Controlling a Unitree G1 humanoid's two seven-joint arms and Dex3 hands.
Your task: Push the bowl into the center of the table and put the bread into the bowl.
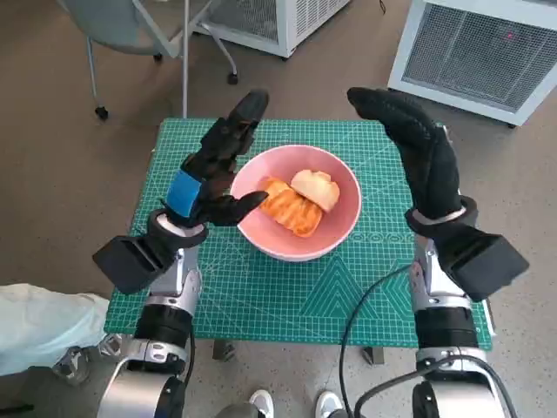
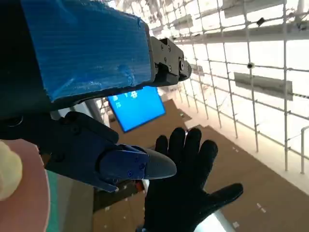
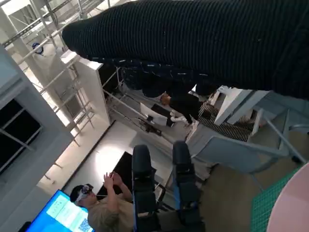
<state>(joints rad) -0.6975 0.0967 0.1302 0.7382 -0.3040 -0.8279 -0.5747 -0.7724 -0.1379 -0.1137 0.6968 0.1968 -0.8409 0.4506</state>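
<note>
Sitting in one pink bowl [image 1: 335, 228] two bread pieces [image 1: 300, 200], left hand [image 1: 213, 170] and right hand [image 1: 418, 152] both released, empty.

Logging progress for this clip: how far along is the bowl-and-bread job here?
It looks essentially done. The pink bowl sits near the middle of the green mat, with two pieces of bread inside. Nothing is in hand: the left hand and right hand are raised beside the bowl, fingers apart. Nothing obvious remains.
</note>
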